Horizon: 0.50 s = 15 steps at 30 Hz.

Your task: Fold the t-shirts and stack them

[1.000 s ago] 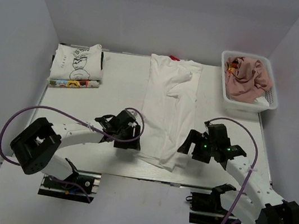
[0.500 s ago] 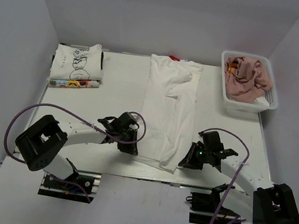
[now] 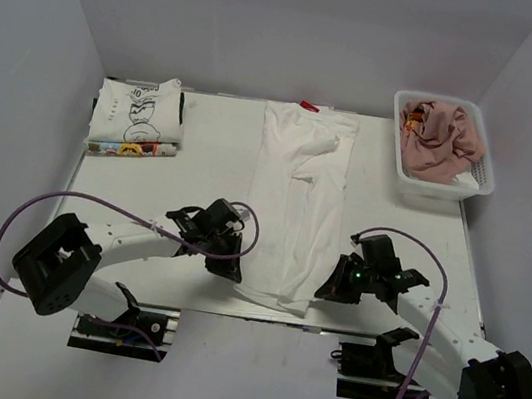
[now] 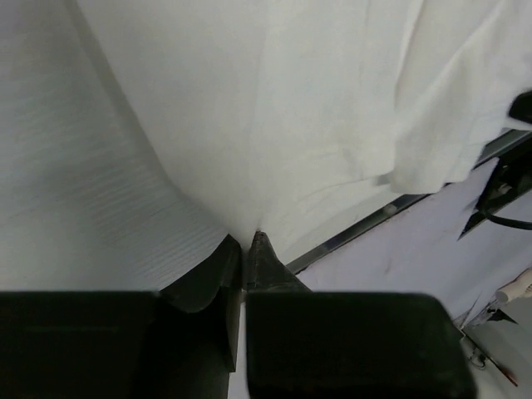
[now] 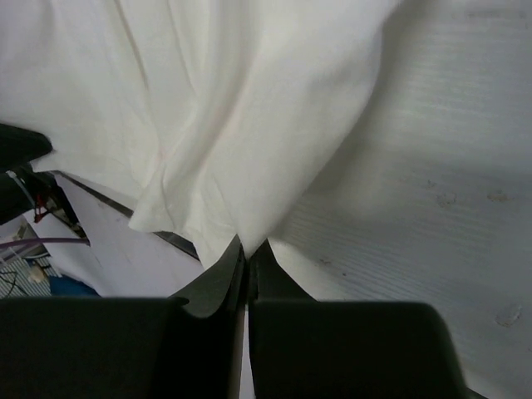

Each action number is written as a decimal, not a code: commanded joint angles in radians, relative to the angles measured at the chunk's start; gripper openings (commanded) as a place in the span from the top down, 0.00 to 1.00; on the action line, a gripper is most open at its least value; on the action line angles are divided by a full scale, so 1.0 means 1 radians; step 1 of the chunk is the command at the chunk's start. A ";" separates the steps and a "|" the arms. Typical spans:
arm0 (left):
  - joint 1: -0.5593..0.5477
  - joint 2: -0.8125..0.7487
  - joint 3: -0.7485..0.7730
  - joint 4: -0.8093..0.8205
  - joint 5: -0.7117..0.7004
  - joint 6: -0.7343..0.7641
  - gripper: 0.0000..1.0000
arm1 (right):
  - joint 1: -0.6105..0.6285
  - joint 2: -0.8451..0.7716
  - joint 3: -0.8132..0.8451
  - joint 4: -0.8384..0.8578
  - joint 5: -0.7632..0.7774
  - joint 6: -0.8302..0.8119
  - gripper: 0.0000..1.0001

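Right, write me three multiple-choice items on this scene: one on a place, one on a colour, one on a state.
1. Where on the table is the cartoon t-shirt?
A. far left corner
B. near right corner
C. middle

2. What colour is the crumpled t-shirt in the basket?
A. blue
B. pink
C. black

3. What are the left jaws and right jaws doing?
A. hanging open
B. shut on the white t-shirt's near end
C. lifting the basket

Answers:
1. A: it lies folded there.
2. B: pink cloth shows above the rim.
3. B: both wrist views show cloth pinched.
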 commanded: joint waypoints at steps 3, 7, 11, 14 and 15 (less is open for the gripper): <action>0.022 0.044 0.207 -0.078 -0.105 0.059 0.88 | -0.004 0.074 0.145 0.081 0.021 -0.007 1.00; 0.042 0.110 0.340 -0.131 -0.212 0.040 0.88 | -0.009 0.123 0.250 0.101 0.114 0.003 1.00; 0.100 0.214 0.514 -0.154 -0.296 0.040 0.88 | -0.024 0.194 0.381 0.129 0.222 0.011 1.00; 0.146 0.312 0.644 -0.184 -0.315 0.050 0.88 | -0.043 0.269 0.437 0.147 0.274 -0.004 1.00; 0.157 0.335 0.670 -0.184 -0.315 0.063 0.88 | -0.044 0.322 0.499 0.140 0.312 -0.016 1.00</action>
